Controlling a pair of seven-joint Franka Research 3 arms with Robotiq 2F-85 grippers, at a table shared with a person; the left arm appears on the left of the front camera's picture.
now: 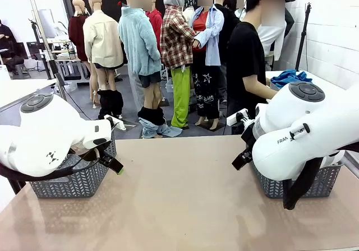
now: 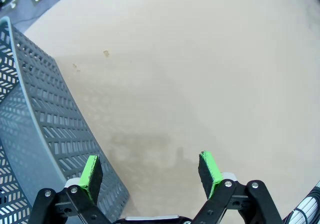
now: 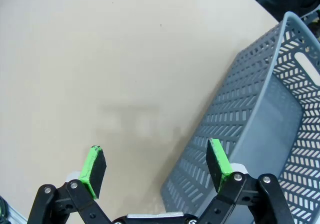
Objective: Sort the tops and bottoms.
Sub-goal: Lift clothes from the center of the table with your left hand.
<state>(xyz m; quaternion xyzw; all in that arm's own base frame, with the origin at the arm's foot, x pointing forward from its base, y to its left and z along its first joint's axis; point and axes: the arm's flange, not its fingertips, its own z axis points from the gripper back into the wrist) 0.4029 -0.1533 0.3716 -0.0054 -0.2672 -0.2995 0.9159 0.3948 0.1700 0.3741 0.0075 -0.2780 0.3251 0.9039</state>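
Smooth beige tabletop (image 1: pixel 179 206); left gripper (image 2: pixel 149 164) and right gripper (image 3: pixel 156 154) spread wide, empty, beside perforated grey baskets (image 1: pixel 73 182) (image 1: pixel 321 185).

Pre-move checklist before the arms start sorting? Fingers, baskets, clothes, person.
1. Fingers of left gripper apart, nothing between them: ok.
2. Fingers of right gripper apart, nothing between them: ok.
3. The left basket and right basket standing on the table: ok.
4. A garment on the table to grasp: not ok; the blue garments lie on another surface beyond the person.
5. Person ready to hand one over: cannot tell.
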